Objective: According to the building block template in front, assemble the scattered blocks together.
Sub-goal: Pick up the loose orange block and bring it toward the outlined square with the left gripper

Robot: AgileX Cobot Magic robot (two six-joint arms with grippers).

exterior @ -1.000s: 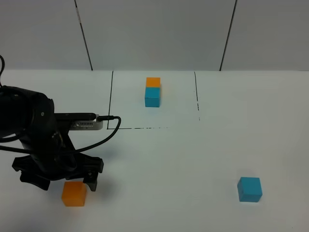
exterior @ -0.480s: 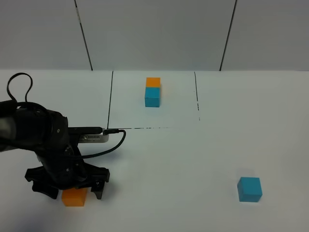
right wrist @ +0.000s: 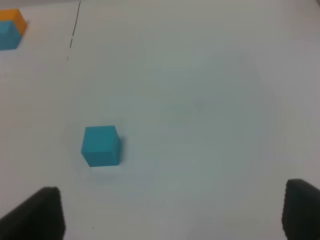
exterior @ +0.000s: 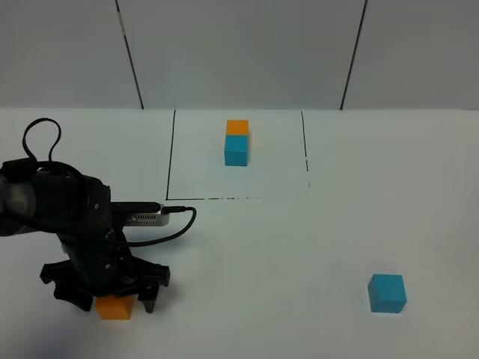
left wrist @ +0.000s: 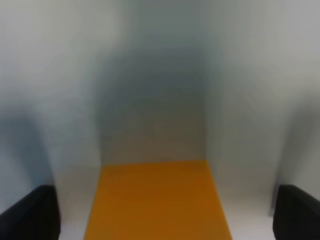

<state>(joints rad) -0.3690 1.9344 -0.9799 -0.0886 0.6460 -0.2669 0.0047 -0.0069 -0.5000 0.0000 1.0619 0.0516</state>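
The template, an orange cube joined to a cyan cube, sits at the back inside a black square outline; its corner also shows in the right wrist view. The loose orange cube lies at the front left. My left gripper is open and lowered over it, one finger on each side; in the left wrist view the cube lies between the fingertips. The loose cyan cube lies at the front right, ahead of my open right gripper, which is well apart from it.
The white table runs back to a pale wall with dark seams. The left arm's cable loops beside the wrist. The right arm is out of the exterior view.
My left gripper has moved toward the table's front and down over the orange cube, so the cube now lies between its fingers. The cyan cube and template have not moved.
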